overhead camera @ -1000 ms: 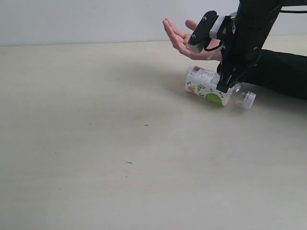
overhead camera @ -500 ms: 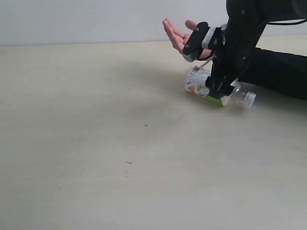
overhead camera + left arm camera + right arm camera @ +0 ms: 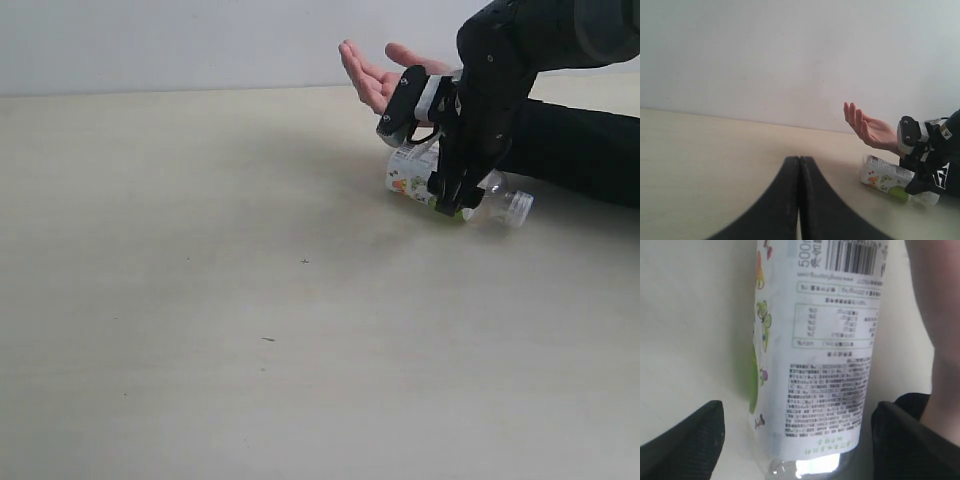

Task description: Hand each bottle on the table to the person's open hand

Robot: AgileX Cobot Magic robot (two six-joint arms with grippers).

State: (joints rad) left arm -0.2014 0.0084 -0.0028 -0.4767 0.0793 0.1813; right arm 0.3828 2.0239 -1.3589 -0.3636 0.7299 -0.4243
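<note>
Exterior view: pale table [image 3: 200,330], white wall [image 3: 150,40]

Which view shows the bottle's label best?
Right wrist view: the bottle fills the frame, its print visible. In the exterior view the right arm covers part; the left wrist view shows it small.

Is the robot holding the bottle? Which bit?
Nothing is held. The right gripper stands open around the bottle at its label, not squeezing it. The left gripper is shut, empty.
</note>
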